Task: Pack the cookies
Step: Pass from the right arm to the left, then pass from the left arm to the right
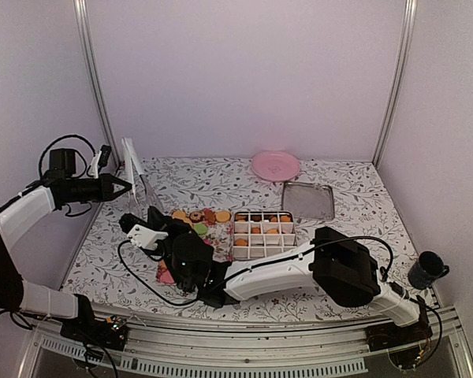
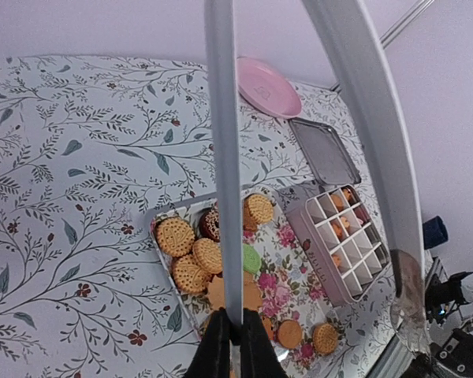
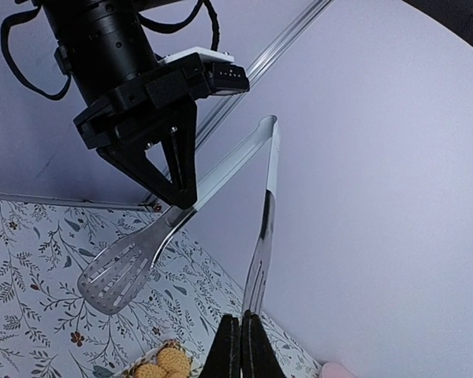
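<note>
**Both arms on the tongs, cookies waiting below**

**Top view.** The left arm (image 1: 31,209) reaches in from the left edge of the worktop (image 1: 355,236), and the left jaws pinch a pair of tongs (image 1: 132,161) held up off the surface at far left. The right arm (image 1: 276,272) stretches leftward across the near side, its wrist ending just below the tongs. Whether it grips them cannot be told from here. The cookies (image 1: 197,216) lie on a floral tray (image 1: 219,236) at centre, and more sit in a divided box (image 1: 260,253) just right of the tray. A metal lid (image 1: 307,201) lies on the far right side of the box. A pink plate (image 1: 274,165) rests near the back wall, and a dark cup (image 1: 426,272) stands at the right edge.

**Left wrist.** The left jaws are pressed tight on one white limb of the tongs, the fingertips (image 2: 217,346) meeting around it at the bottom of the view. The other limb slants up at the right. Below them are the tray with golden, dark and green cookies, the box with several cells filled, the lid and the plate.

**Right wrist.** The right jaws are pressed together on the tip of one limb, the fingertips (image 3: 229,350) at the bottom edge. The other limb, ending in a slotted blade, is pinched higher up by the left jaws. A few cookies show at the bottom edge.
</note>
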### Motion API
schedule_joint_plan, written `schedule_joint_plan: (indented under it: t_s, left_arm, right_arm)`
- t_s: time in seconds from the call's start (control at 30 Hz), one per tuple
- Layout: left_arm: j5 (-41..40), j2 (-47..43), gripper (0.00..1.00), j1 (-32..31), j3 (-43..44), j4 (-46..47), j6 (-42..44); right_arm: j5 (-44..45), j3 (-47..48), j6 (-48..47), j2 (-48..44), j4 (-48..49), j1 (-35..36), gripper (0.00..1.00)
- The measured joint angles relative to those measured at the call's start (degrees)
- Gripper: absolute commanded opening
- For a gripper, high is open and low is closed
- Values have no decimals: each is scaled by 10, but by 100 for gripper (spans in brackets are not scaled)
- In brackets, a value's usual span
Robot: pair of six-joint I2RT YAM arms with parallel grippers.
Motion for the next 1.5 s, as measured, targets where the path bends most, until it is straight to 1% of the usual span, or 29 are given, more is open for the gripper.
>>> schedule_joint_plan:
  t_s: [0.03,0.07,0.1,0.17,0.3,0.43,0.53,0.6,0.67,0.7,0.77,0.83,0.93,1.0,1.13,1.23,1.37,1.5]
  left_arm:
    - [-9,0,0,-1,-2,0,7]
    - [-14,0,0,-2,-3,0,13]
    - [-22,0,0,-3,-5,3,21]
    - [-63,0,0,0,-6,29,42]
    - [-102,-2,0,13,-7,71,84]
    - [-95,-20,0,11,-10,94,107]
    - [-70,-37,0,10,-10,101,127]
    - [-48,-44,0,7,-10,97,145]
    - [-28,-50,0,-1,-9,83,167]
    - [-19,-52,0,-6,-8,74,177]
    - [-1,-59,0,-22,-7,47,202]
    - [18,-67,0,-38,-4,21,222]
    - [39,-81,0,-54,-2,-12,243]
    - [50,-90,0,-64,-1,-30,251]
    - [59,-98,0,-77,1,-52,257]
    - [57,-98,0,-80,2,-59,258]
    - [47,-98,0,-87,3,-62,258]
    - [36,-98,0,-94,3,-62,252]
  right_arm:
    - [-2,-4,0,0,1,0,14]
    - [-6,-7,1,0,1,0,24]
    - [-12,-10,7,0,-1,0,31]
    - [-17,-17,23,-3,-10,8,40]
    - [-39,-37,68,-37,-53,30,50]
    - [-66,-40,122,-80,-93,44,56]
    - [-106,-51,171,-119,-144,42,57]
    - [-165,-57,228,-150,-207,26,56]
    - [-264,-60,301,-180,-265,2,56]
    - [-332,-61,347,-195,-289,-18,56]
    - [-462,-62,436,-220,-318,-70,56]
    - [-567,-62,513,-235,-330,-125,54]
    - [-677,-61,593,-240,-340,-189,50]
    - [-732,-61,633,-238,-352,-210,48]
    - [-809,-55,683,-227,-361,-201,46]
    - [-841,-47,706,-216,-365,-187,46]
    - [-850,-40,723,-204,-374,-175,46]
    - [-835,-19,729,-186,-376,-171,45]
